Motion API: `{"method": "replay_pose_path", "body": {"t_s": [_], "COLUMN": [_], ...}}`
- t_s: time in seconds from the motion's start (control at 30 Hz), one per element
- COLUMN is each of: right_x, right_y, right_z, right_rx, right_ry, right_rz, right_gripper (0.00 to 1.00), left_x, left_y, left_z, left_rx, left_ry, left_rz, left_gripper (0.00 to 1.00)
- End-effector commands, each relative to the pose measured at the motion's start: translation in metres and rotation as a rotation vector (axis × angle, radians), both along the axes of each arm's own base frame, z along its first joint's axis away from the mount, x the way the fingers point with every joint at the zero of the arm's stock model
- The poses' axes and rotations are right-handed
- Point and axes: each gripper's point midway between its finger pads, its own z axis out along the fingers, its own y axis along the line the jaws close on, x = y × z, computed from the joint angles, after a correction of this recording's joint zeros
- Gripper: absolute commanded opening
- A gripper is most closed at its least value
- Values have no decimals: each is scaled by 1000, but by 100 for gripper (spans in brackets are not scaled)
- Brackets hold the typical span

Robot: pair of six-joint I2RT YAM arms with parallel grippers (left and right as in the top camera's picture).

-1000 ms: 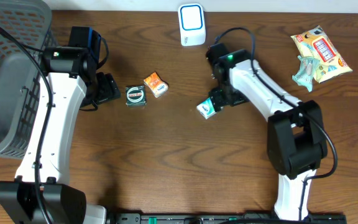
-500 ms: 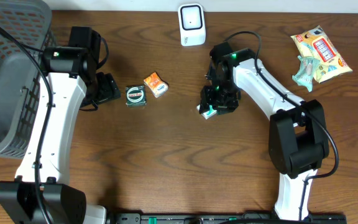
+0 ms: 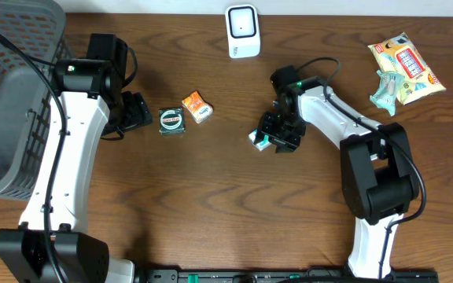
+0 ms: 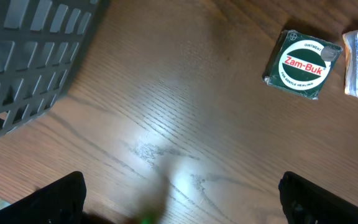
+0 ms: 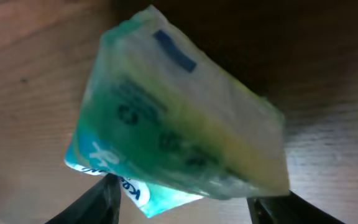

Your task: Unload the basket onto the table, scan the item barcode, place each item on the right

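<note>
Right tool (image 5: pixel 185 208) appears part open around the green packet (image 5: pixel 179 118), a finger at each lower corner, though the blurred wrist view leaves contact unsure. The packet is at mid-worktop (image 3: pixel 211 196), apart from the scanner (image 3: pixel 243 31). Left tool (image 4: pixel 182 199) gapes wide, holding nothing, near the basket (image 3: pixel 6 94).

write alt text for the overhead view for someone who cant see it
On a wooden table, the right gripper reaches for a small green-and-white packet near a white scanner. The left gripper is open beside a green tin and an orange box, with a grey basket at the left edge and snack bags at far right.
</note>
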Motion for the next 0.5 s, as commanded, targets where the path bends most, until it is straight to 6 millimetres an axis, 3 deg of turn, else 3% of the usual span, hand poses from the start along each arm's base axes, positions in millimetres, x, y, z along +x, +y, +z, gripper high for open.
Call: {"method": "replay_pose_path", "body": {"t_s": [0.0, 0.17, 0.27, 0.4, 0.47], "right_x": [10, 20, 25, 11, 2], "right_y": [-10, -20, -21, -26, -35], "right_z": [4, 4, 5, 4, 3], "right_rx": [3, 12, 27, 26, 3], "right_ry": [-23, -54, -112, -116, -86], "right_rz": [-69, -57, 56, 237, 276], "right_gripper": [56, 46, 41, 33, 36], "left_x": [-1, -1, -1, -1, -1], "left_y": [3, 3, 3, 3, 3], "left_z": [-2, -2, -2, -2, -2], "left_rx": [9, 9, 9, 9, 9], "left_ry": [12, 12, 12, 12, 12], "left_rz": [10, 10, 10, 10, 10], "left_gripper": [98, 97, 98, 98, 98]}}
